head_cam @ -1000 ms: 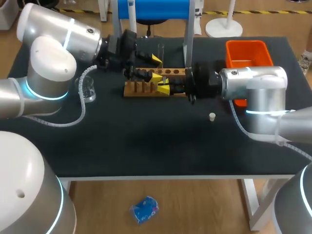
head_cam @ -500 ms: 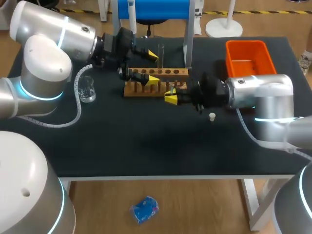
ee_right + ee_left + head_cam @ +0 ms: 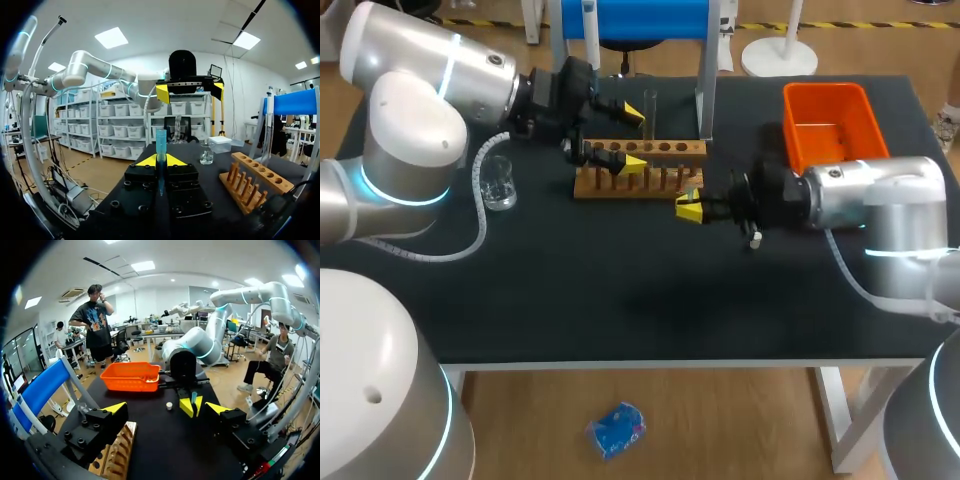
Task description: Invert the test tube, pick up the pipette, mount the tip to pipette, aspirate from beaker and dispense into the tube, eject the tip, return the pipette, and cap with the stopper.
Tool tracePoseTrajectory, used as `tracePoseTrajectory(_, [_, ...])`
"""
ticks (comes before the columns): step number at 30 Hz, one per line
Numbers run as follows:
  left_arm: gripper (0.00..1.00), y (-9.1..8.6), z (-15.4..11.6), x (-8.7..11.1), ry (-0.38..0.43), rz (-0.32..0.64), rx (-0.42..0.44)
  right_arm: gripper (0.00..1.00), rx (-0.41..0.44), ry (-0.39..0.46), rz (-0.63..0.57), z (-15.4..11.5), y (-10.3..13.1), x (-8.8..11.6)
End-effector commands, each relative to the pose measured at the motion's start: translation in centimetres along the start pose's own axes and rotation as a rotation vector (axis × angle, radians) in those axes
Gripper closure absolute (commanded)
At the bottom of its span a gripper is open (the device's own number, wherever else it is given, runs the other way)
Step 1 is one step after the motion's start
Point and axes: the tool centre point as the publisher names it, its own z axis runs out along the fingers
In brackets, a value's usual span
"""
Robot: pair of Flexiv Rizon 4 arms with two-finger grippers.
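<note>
Two grippers are seen close to the wooden rack [image 3: 665, 150], from which every place below is given. The right gripper [image 3: 690, 208] is closed on a slim blue tube [image 3: 161, 142], which is held upright between the yellow tips. By its taper it is judged to be the pipette tip, though this cannot be settled. Over the last second this gripper has been drawn back from the rack's front pegs and is now just clear of the rack's front right corner. The blue tube is taken to have been passed over from the left gripper.

The left gripper [image 3: 634, 137] is held wide open with nothing between its fingers, at the rack's left end toward its far side. It has been eased a little away from the clear test tube [image 3: 650, 105], which is left standing upright at the rack's far side. The inversion step is therefore judged done, while the pipette is not yet picked up.

The white stopper [image 3: 755, 240] is found to the rack's right, just beside the right arm's wrist. The beaker [image 3: 500, 185] is placed well to the rack's left.
</note>
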Motion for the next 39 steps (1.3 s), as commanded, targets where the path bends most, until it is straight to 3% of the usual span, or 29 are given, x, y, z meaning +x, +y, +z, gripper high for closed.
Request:
tracePoseTrajectory(1, [0.0, 0.0, 0.0, 0.0, 0.0, 0.0, 0.002, 1.0, 0.011, -0.012, 0.001, -1.5, 0.4, 1.3])
tracePoseTrajectory(14, [0.0, 0.0, 0.0, 0.0, 0.0, 0.0, 0.002, 1.0, 0.033, -0.014, 0.008, -6.2, 0.9, 2.7])
tracePoseTrajectory(18, [0.0, 0.0, 0.0, 0.0, 0.0, 0.0, 0.002, 1.0, 0.037, 0.032, 0.012, -6.5, 0.9, 2.9])
tracePoseTrajectory(30, [0.0, 0.0, 0.0, 0.0, 0.0, 0.0, 0.002, 1.0, 0.037, 0.032, 0.012, -6.5, 0.9, 2.9])
tracePoseTrajectory(33, [0.0, -0.1, -0.5, 0.2, -0.055, -0.032, -0.024, 1.0, 0.037, 0.032, 0.012, -6.5, 0.9, 2.9])
tracePoseTrajectory(39, [0.0, 0.0, -2.8, 0.1, -0.26, -0.117, -0.03, 1.0, 0.037, 0.032, 0.012, -6.5, 0.9, 2.9])
